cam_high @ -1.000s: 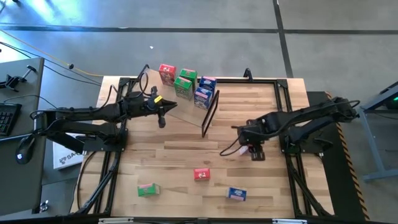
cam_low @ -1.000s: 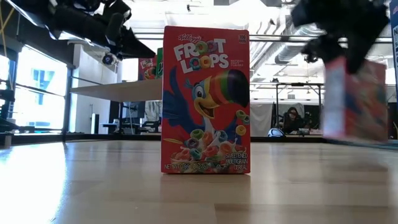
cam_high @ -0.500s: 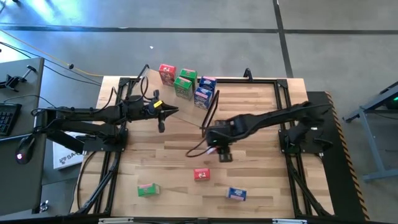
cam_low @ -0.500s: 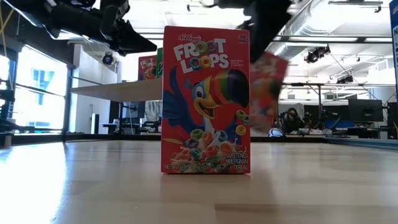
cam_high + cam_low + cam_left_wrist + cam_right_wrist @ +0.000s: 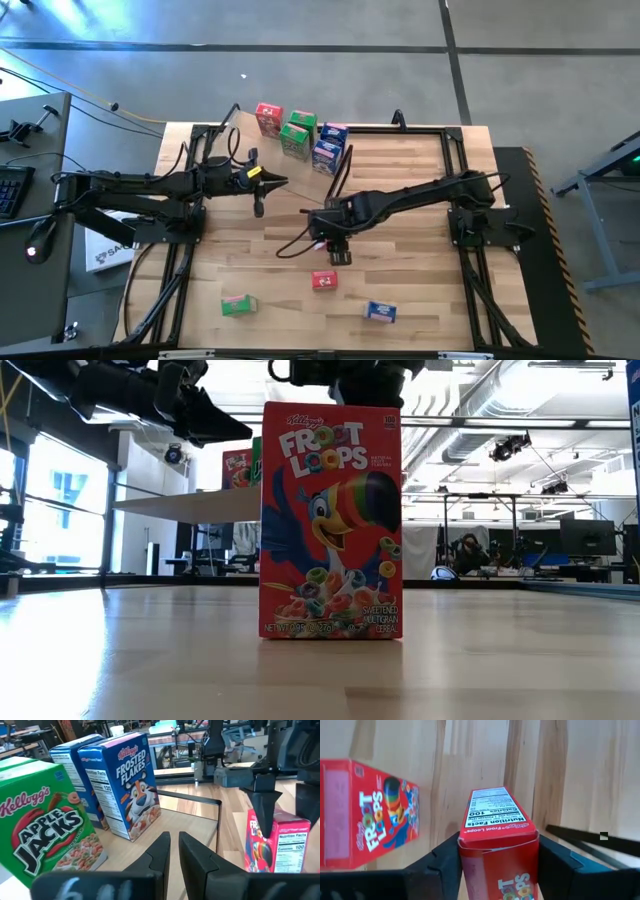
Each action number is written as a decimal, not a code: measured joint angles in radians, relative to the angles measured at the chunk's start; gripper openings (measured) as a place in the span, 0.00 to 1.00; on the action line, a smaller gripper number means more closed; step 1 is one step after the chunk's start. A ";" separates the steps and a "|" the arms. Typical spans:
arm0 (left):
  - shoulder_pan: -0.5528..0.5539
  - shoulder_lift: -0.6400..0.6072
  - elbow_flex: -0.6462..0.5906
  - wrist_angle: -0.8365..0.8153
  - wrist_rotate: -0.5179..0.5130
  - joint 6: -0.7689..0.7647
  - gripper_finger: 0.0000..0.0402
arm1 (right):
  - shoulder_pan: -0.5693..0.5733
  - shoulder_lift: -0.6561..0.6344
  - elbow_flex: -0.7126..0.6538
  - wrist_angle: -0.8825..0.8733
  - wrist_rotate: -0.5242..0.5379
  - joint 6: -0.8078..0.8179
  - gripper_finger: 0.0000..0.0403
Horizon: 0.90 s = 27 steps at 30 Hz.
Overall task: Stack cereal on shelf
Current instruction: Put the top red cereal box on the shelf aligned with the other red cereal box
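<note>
My slatted wood table (image 5: 420, 290), open workshop behind.
My right hand (image 5: 335, 250) grips a red cereal box (image 5: 499, 845) mid-table near another red box (image 5: 331, 520); my clenched left hand (image 5: 262, 185) hovers by the shelf (image 5: 310, 185).

A red Froot Loops box (image 5: 331, 520) stands upright on my worktop (image 5: 150, 660), front to the lens; my dark arms (image 5: 150, 395) hang overhead, the shelf (image 5: 190, 505) beyond.

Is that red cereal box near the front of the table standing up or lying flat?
Standing up: the red cereal box sits on its narrow bottom edge, front panel facing the low camera.
</note>
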 joint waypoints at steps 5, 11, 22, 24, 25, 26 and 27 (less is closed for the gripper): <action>0.001 0.000 0.000 0.003 0.000 0.000 0.07 | 0.000 -0.003 0.000 0.042 0.002 0.002 0.55; 0.001 0.000 0.000 -0.002 0.000 0.000 0.07 | 0.000 -0.003 0.000 0.086 0.006 0.026 0.59; 0.000 0.000 0.000 -0.007 0.054 -0.023 0.07 | 0.081 -0.022 0.189 -0.223 0.006 0.034 0.44; -0.010 0.000 0.000 -0.012 0.079 -0.024 0.07 | 0.108 -0.043 0.175 -0.232 -0.003 0.040 0.34; -0.017 0.000 0.000 -0.014 0.081 -0.018 0.06 | 0.121 -0.062 0.148 -0.217 -0.005 0.054 0.29; -0.023 0.000 0.000 -0.016 0.082 -0.016 0.05 | 0.129 -0.080 0.111 -0.203 -0.008 0.072 0.23; -0.029 0.000 0.000 -0.014 0.083 -0.011 0.04 | 0.135 -0.103 0.067 -0.176 -0.005 0.093 0.16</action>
